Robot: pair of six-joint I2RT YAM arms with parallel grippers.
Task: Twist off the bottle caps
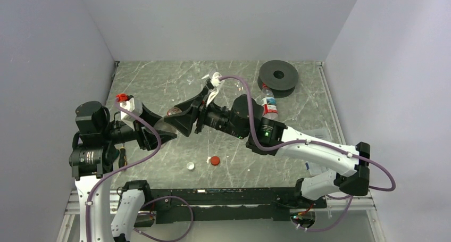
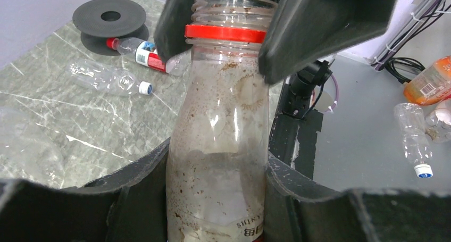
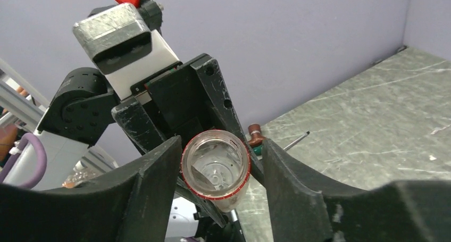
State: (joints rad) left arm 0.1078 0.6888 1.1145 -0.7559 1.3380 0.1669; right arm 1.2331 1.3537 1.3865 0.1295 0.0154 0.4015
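Observation:
My left gripper is shut on the body of a clear, grimy bottle with a reddish label, holding it above the table. Its neck is open, with bare threads and a red ring and no cap on it. My right gripper is open and straddles that neck; in the right wrist view the bottle mouth sits between the fingers with a gap on the right. A loose red cap and a white cap lie on the table in front.
A black spool sits at the back right, with a red-labelled, red-capped bottle beside it. A clear bottle with a white cap lies nearby. A screwdriver lies by the left arm. More bottles lie off the table.

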